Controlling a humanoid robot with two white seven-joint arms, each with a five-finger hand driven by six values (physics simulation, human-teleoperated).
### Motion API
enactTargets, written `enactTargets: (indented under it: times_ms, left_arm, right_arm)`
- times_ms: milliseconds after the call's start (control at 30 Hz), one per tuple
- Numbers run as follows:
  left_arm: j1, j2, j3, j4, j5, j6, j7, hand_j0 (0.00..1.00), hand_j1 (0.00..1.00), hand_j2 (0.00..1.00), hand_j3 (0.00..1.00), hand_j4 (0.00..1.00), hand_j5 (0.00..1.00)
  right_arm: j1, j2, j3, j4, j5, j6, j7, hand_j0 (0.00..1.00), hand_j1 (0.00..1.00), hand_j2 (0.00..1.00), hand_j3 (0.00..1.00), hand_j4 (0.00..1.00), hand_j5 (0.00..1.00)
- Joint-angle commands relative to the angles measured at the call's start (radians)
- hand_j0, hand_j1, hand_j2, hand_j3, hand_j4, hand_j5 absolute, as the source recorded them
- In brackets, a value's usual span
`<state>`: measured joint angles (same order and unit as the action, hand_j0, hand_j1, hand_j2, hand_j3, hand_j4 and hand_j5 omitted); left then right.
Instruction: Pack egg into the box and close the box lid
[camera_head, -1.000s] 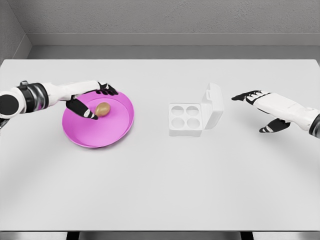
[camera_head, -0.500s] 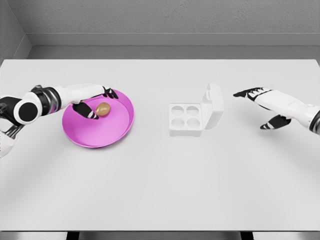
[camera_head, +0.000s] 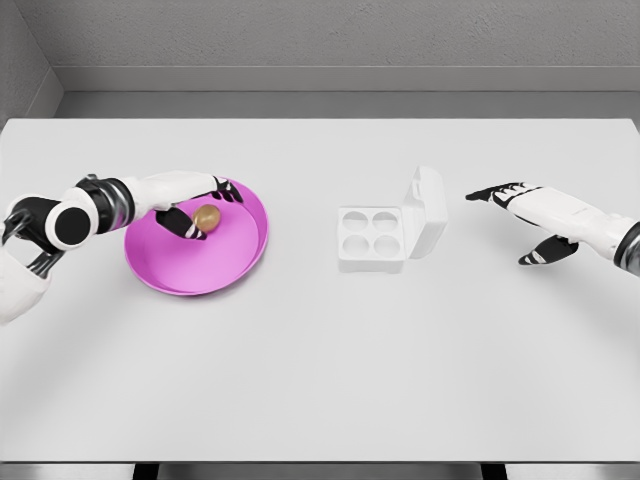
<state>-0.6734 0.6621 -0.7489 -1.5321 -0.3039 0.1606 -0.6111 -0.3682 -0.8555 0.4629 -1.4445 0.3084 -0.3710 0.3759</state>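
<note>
Left hand (camera_head: 192, 203) reaches over the pink plate (camera_head: 225, 262), its dark fingers curved around the brown egg (camera_head: 207, 216) lying there, thumb just beside it; a firm grip cannot be confirmed. Right of the plate sits the white box (camera_head: 372, 241), four cups empty, lid (camera_head: 428, 211) upright. Right hand (camera_head: 522, 213) hovers open, well apart.

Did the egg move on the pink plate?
No. The egg sits at the same spot on the plate; only the left hand closed in.
</note>
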Motion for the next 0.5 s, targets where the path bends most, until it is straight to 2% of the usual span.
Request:
enactTargets:
  times_ms: [0,467]
  left_arm:
    - [0.0,-0.003,0.0,0.009,0.0,-0.001,0.0,0.77,0.77,0.77,0.77,0.77,0.77]
    - [-0.002,-0.026,0.002,0.082,0.002,-0.001,0.0,0.76,0.76,0.76,0.76,0.76,0.76]
  right_arm:
    - [0.0,0.0,-0.001,0.001,-0.005,0.001,0.0,1.0,1.0,1.0,1.0,1.0,1.0]
    - [0.002,-0.005,-0.003,-0.004,-0.008,0.001,-0.002,1.0,1.0,1.0,1.0,1.0,1.0]
